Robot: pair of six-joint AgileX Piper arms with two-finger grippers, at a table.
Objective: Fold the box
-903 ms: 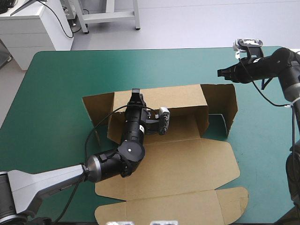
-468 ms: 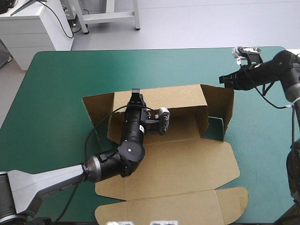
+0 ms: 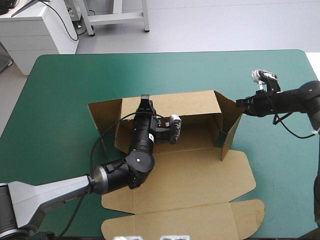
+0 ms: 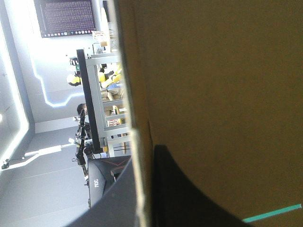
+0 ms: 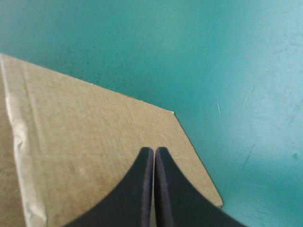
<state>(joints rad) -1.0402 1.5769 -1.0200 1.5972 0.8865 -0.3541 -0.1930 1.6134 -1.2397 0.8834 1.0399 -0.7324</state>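
Brown cut-board box (image 3: 200, 175) sits mid-table on the teal-green cover (image 3: 60, 100): far wall upright, right flap angled inward, lid flat toward the near edge. The left black-finned gripper (image 3: 145, 101) clamps the far wall's top edge, its arm hiding part of the floor. The right gripper (image 3: 240, 103), fingers together, meets the right flap.

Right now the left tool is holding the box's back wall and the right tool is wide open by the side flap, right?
No. The right tool is shut, not wide open: the right wrist view shows its black fingers meeting in one point at the side flap. The left tool does hold the back wall of the box.
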